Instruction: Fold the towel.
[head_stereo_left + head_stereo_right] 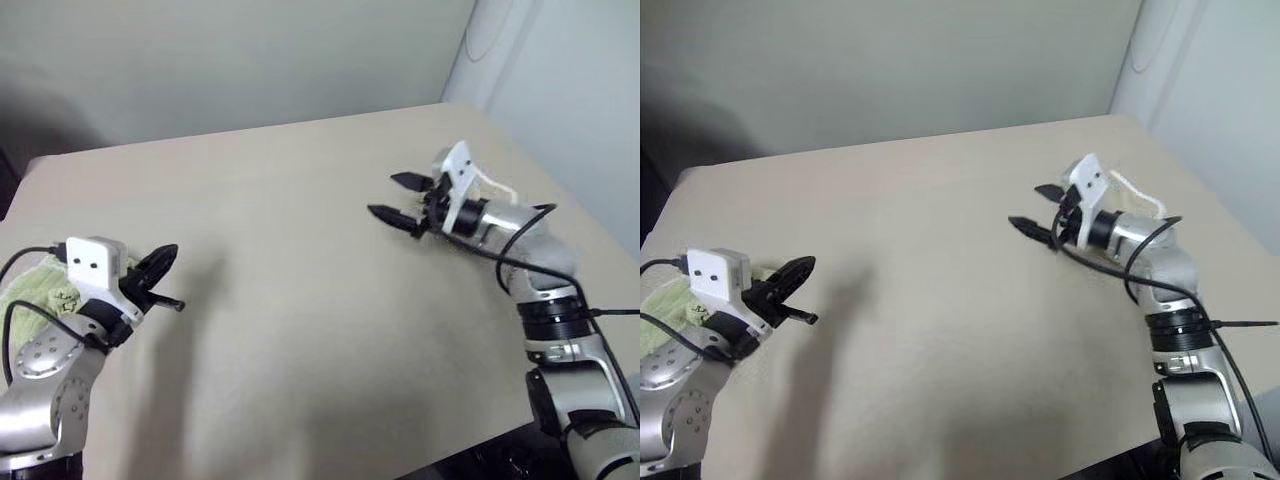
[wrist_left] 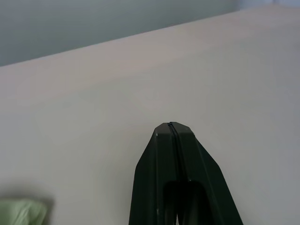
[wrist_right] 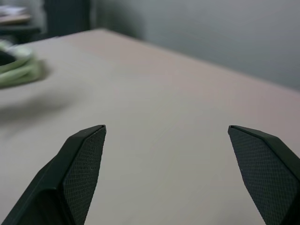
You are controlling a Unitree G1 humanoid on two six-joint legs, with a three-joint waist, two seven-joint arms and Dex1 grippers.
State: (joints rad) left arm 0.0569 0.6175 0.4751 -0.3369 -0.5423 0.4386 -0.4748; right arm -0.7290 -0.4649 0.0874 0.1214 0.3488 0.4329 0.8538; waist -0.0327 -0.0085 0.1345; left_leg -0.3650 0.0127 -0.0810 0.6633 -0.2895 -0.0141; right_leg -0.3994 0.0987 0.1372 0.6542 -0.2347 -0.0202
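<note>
The towel is in view. My left gripper (image 1: 165,262) hovers above the table's left side. Its two black fingers (image 2: 171,140) are pressed together with nothing between them. My right gripper (image 1: 384,196) hangs over the right half of the table and points toward the left. Its fingers (image 3: 86,154) stand wide apart over bare tabletop and hold nothing.
A small light-green towel (image 1: 35,285) lies bunched at the table's left edge, under my left arm. The beige table (image 1: 300,250) stretches between the two grippers. A pale wall stands behind its far edge, and its right edge runs close past my right arm.
</note>
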